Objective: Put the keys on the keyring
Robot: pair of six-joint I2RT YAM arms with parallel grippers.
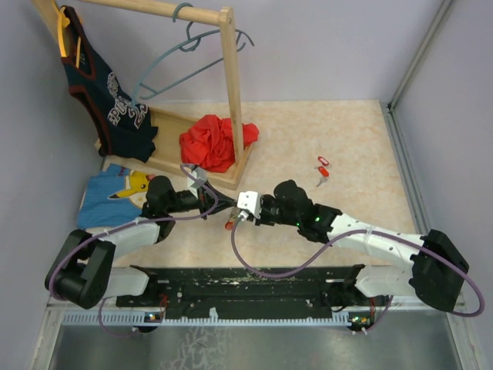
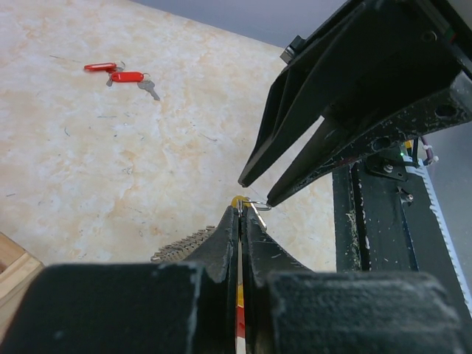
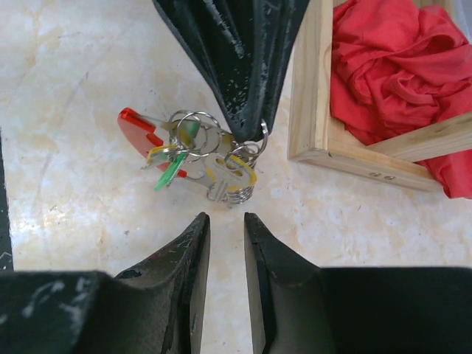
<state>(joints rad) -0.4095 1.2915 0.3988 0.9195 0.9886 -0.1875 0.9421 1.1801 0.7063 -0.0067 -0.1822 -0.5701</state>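
Looking at a beige, marbled tabletop (image 1: 347, 139), flecked with fine scratches and lint in the wrist views, boxed in by plain lilac-grey walls (image 1: 323, 46) at the back and both sides. Back-left corner taken up by a wooden clothes rack (image 1: 229, 85), with a grey-blue hanger (image 1: 181, 58) on the rail, a dark jersey (image 1: 108, 100) hanging off the left end and a crumpled red cloth (image 1: 209, 141) on its base. Blue cartoon shirt (image 1: 115, 193) flat on the table just in front of that.

Near the middle front, left gripper (image 3: 249, 127) pressed together on the bunch of keys (image 3: 195, 158), red, green and yellow heads fanned out. Thin wire of the keyring (image 2: 260, 206) poking out right at the tips. Held up well clear of the surface.

Facing it nose to nose, right gripper (image 3: 226, 219), jaws slightly apart, nothing between them, just short of the bunch. Two more red-tagged keys (image 1: 322, 171) lying loose, well apart to the right.
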